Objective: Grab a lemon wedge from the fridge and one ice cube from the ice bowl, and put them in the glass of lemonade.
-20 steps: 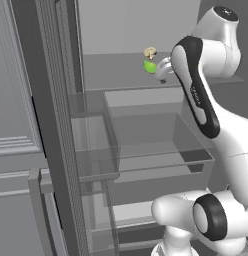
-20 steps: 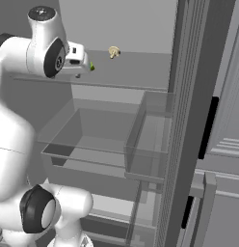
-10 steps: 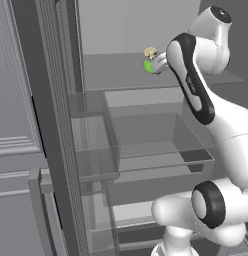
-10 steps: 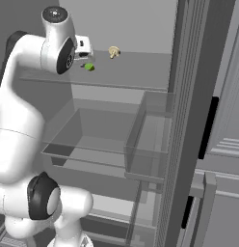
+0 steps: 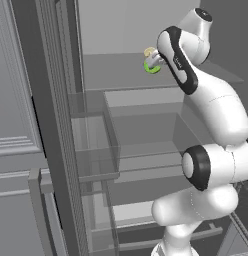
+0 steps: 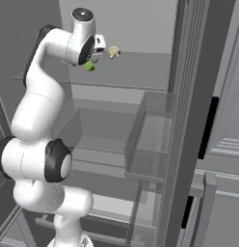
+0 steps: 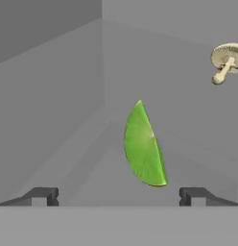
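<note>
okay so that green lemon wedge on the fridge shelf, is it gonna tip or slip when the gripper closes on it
The lemon wedge stands on its thin curved edge, so a nudge would probably tip it. Its tapered faces may slide between the open gripper fingers. It looks small and light, likely easy to lift.

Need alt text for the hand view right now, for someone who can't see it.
A green lemon wedge stands on edge on the grey fridge shelf, straight ahead between the open gripper's fingertips, not yet touched. A small beige mushroom sits farther back, upper right.

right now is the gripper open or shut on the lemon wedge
Open. In the hand view the gripper has its two fingertips standing wide apart, and the lemon wedge lies on the fridge shelf ahead of them, untouched.
</note>
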### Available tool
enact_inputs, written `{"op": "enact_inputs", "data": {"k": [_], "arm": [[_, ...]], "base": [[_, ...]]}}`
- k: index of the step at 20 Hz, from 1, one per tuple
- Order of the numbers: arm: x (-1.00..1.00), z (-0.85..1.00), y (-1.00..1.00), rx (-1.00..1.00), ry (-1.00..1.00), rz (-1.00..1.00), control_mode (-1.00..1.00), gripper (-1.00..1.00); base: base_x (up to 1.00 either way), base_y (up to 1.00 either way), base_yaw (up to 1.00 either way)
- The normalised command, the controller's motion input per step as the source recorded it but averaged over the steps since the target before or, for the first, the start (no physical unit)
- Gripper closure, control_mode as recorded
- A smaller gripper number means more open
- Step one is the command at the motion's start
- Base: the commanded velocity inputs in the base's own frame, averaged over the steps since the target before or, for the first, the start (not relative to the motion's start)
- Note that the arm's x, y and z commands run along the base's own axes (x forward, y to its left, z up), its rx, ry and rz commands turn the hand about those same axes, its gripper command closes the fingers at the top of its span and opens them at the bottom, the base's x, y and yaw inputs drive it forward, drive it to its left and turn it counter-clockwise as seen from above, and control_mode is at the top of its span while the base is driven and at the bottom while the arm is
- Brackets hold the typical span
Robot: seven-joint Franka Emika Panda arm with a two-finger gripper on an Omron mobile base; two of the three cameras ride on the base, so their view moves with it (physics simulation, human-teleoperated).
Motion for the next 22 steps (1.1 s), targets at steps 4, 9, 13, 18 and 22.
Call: {"op": "enact_inputs", "data": {"k": [4, 9, 13, 18, 22], "arm": [[0.7, -0.18, 0.02, -0.04, 0.09, 0.0, -1.0, -1.0], [0.5, -0.08, 0.02, -0.01, 0.04, 0.0, -1.0, -1.0], [0.13, 0.0, 0.03, 0.0, 0.0, 0.0, -1.0, -1.0], [-0.01, -0.22, 0.23, 0.0, 0.01, 0.0, -1.0, -1.0], [0.01, -0.59, 0.12, 0.0, 0.0, 0.0, -1.0, -1.0]], "base": [[0.0, 0.0, 0.0], [0.0, 0.0, 0.0], [0.0, 0.0, 0.0], [0.0, 0.0, 0.0], [0.0, 0.0, 0.0]]}}
